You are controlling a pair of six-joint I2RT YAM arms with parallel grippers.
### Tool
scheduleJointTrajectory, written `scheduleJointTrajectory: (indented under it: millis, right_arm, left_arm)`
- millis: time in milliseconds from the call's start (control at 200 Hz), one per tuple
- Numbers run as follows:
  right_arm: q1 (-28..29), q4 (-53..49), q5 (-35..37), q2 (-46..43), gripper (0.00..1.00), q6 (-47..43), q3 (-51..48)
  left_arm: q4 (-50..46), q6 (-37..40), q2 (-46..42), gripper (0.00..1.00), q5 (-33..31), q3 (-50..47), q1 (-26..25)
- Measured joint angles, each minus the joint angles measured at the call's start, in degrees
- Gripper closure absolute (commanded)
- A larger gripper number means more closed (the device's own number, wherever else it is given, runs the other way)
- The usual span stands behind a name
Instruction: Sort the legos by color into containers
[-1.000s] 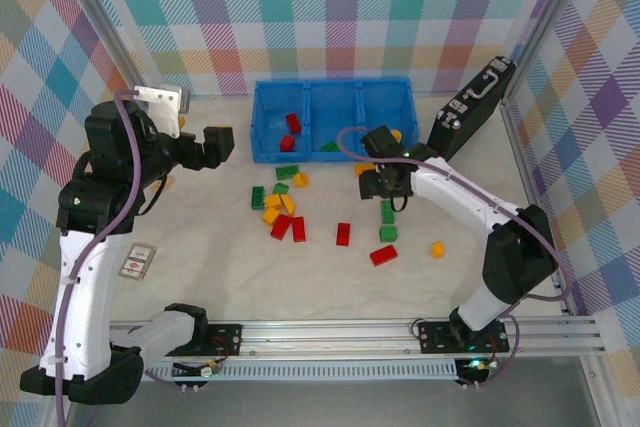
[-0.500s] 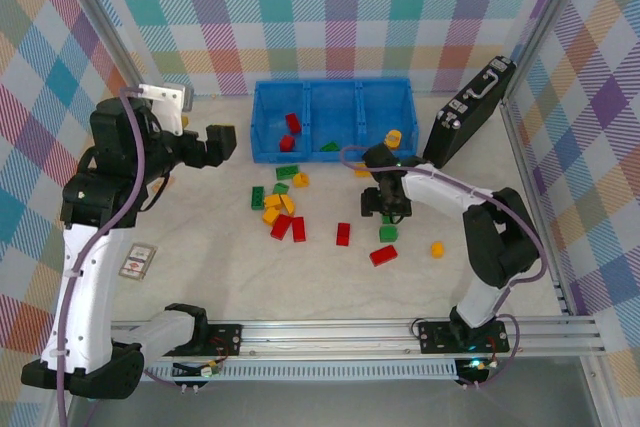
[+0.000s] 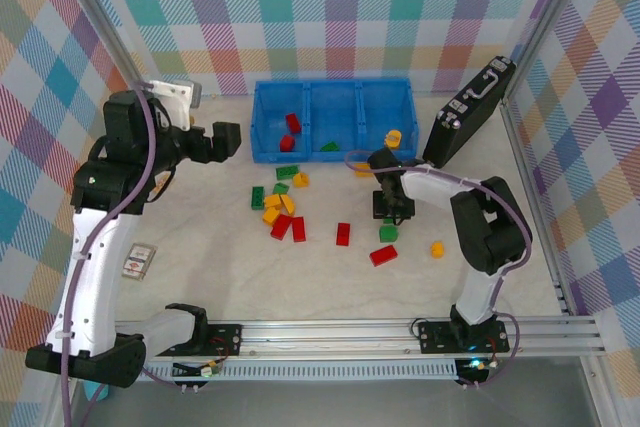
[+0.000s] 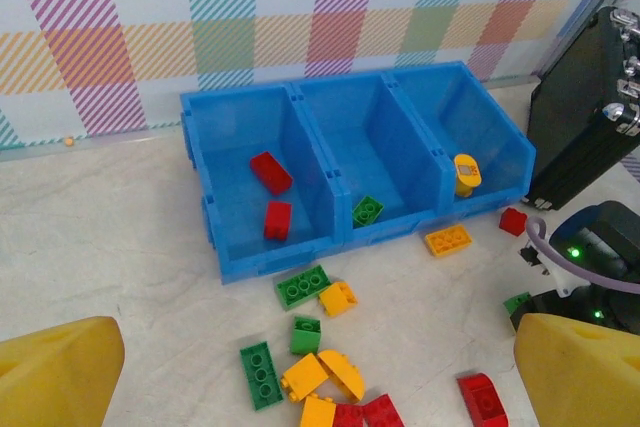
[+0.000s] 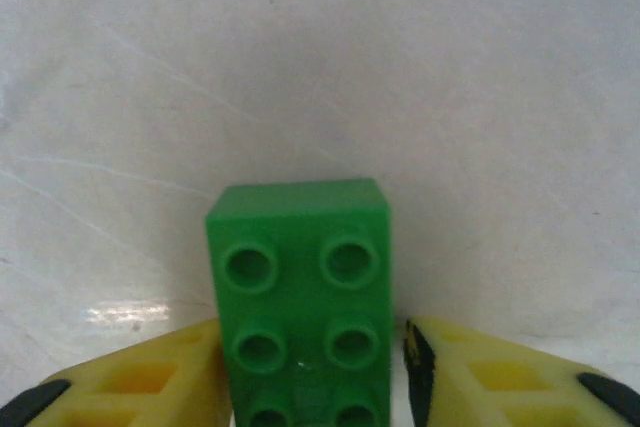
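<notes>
Right wrist view: the right gripper (image 5: pixel 310 387) straddles a green lego brick (image 5: pixel 298 287) lying studs-up on the table, one finger along each long side, ready to pinch. We cannot tell if it is clamped yet. We judge it is meant for the blue tray (image 4: pixel 250 265), middle compartment, where another green brick (image 4: pixel 367 210) lies. The left gripper (image 3: pixel 225 140) hangs wide open by the tray's left end, out of the way. A red brick (image 3: pixel 383 255) lies nearby, and the black briefcase (image 3: pixel 468 109) crowds the tray's right end.
</notes>
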Motion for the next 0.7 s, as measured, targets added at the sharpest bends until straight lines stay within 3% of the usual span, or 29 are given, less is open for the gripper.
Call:
scheduleJointTrajectory:
  millis: [155, 350, 700]
  right_arm:
    - [-1.7, 0.4, -3.2, -0.3, 0.71, -1.2, 0.0]
    - [-2.3, -0.3, -4.1, -0.6, 0.73, -3.7, 1.3]
    - [-2.3, 0.1, -4.8, -1.9, 0.73, -13.9, 23.6]
  left_arm:
    - [-0.1, 0.0, 0.1, 0.0, -0.1, 0.0, 0.0]
    - [-0.1, 0.0, 0.0, 0.0, -0.7, 0.0, 0.0]
    - [-0.1, 0.7, -0.1, 0.0, -1.4, 0.0, 0.0]
